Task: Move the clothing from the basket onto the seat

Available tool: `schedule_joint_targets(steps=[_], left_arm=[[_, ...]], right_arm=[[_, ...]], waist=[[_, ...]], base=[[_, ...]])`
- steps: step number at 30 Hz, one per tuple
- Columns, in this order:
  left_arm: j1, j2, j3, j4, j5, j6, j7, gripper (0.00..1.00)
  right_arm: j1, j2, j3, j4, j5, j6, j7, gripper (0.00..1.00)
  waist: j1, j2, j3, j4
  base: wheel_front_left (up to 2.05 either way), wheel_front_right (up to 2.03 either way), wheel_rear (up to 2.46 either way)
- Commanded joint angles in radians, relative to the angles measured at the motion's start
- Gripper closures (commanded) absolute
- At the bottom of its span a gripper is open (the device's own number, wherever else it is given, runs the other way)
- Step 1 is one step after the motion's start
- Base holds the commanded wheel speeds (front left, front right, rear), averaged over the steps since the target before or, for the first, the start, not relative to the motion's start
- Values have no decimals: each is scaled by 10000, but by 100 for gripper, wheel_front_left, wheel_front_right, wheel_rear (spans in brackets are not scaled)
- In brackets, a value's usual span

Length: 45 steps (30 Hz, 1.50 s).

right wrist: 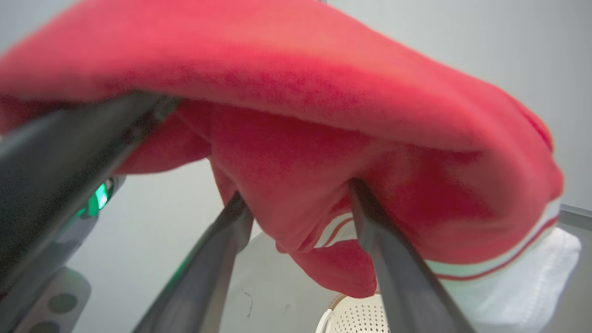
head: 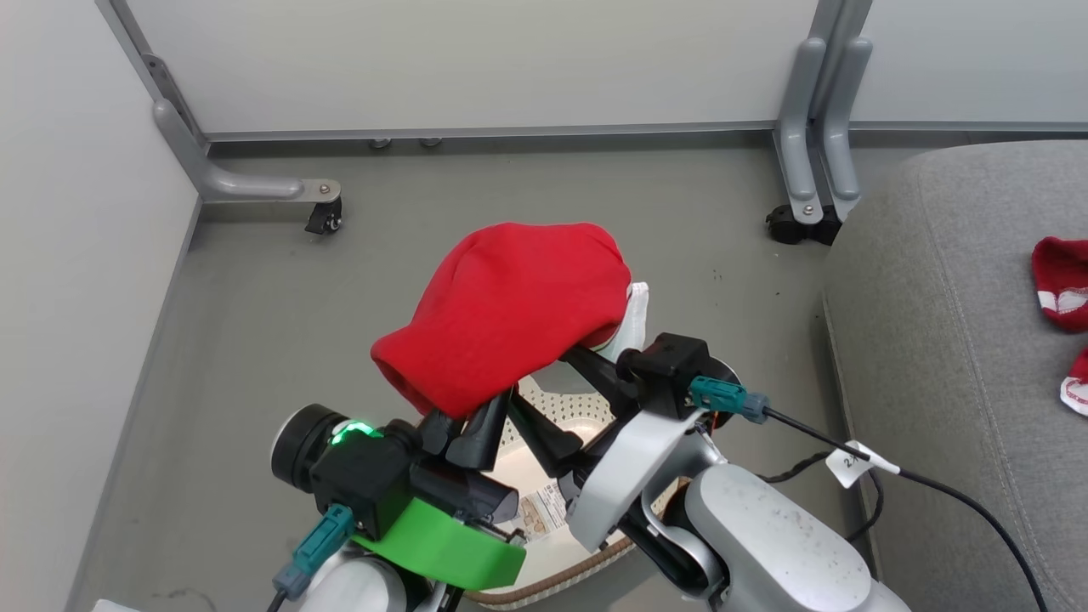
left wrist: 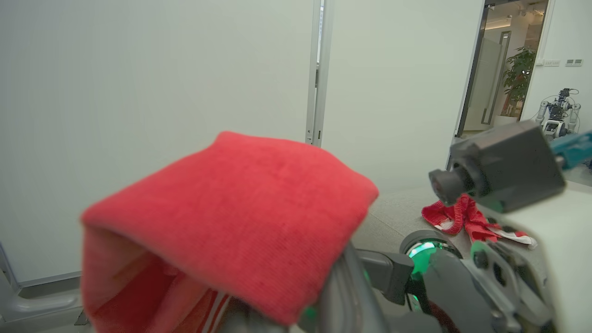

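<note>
Grey floor (head: 255, 340), with pale partition panels (head: 467, 59) closing off the far side. The basket (head: 586, 408) is sitting directly under my arms.

I am holding the red garment (head: 510, 306) straight above the basket, clear of its rim. My left gripper (head: 474, 421) is pressing its fingers together at the hem on the basket's near side, and I am judging that to be the real grip. My right gripper (head: 548, 391) is standing with its fingers spread wide under the folds, not pinching. I am reading it as a prop that is carrying the bulk so the cloth is not sagging back into the basket. White trim (head: 633, 319) is hanging loose above the basket's far side.

The seat (head: 935, 340) is lying to the right of the basket, and a second red garment (head: 1061, 280) is already resting on it, well apart from the basket.

Room for moving: open floor is lying between the basket and the seat's rounded edge. My right arm's cable (head: 935, 493) is trailing across that gap. A castor foot (head: 799, 223) is sitting beyond the basket to the right, near the seat's far corner. I am favouring a rightward sweep while watching the loose trim.
</note>
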Motion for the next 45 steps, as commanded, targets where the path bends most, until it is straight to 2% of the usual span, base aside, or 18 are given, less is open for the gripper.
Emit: schedule_joint_targets(steps=[1,4,5,6,7,8,9,10,19,30,31,32,33,45], left_arm=[[-202,-17,-31,-69,-36,-61,-35,100],[-238,-31,-82,-89,-68,-89,-50,100],[-235,-31,-105,-90,-84,-118,-48,100],[-232,-31,-125,-88,-105,-142,-41,100],[-236,-29,-136,-93,-129,-151,-41,100],[-244,-28,-144,-94,-145,-162,-41,100],[-254,-26,-158,-100,-146,-173,-44,100],[-256,-26,-178,-109,-163,-190,-38,100],[-318,-28,-269,-104,-294,-270,-85,100],[-178,49,-272,-54,-360,-153,-96,100],[-172,40,-263,-63,-359,-111,-97,84],[-166,35,-249,-73,-345,-83,-104,21],[-158,34,-247,-81,-330,-54,-106,0],[-27,124,-239,-197,-325,90,-255,0]], right_arm=[[-276,4,110,179,28,2,-149,0],[-549,3,380,514,166,2,-334,0],[-644,3,479,602,236,0,-422,13],[-730,6,577,666,282,2,-482,36],[-814,3,651,760,313,2,-565,53],[-863,-2,694,827,339,2,-635,64],[-947,0,758,908,378,2,-730,85],[-1018,1,819,981,438,2,-805,100],[-1431,3,1377,1461,902,2,-1314,100],[-1482,2,1760,1924,1166,2,-1565,100],[-1488,2,1768,1942,1173,2,-1586,100],[-1499,2,1775,1975,1173,2,-1587,100],[-1512,2,1771,2002,1175,2,-1608,100],[-1455,2,1405,2158,1110,2,-1773,100]], waist=[[0,0,40,42],[0,0,75,90],[0,0,85,111],[0,0,98,124],[0,0,114,134],[0,0,127,142],[0,0,140,149],[0,0,151,152],[0,0,240,242],[0,0,31,220],[0,0,23,216],[0,0,11,212],[0,0,-2,208],[0,0,-167,138]], base=[[0,0,0],[0,0,0],[0,0,0],[0,0,0],[0,0,0],[0,0,0],[0,0,0],[0,0,0],[0,0,0],[0,0,0],[0,0,0],[0,0,0],[0,0,0],[0,0,0]])
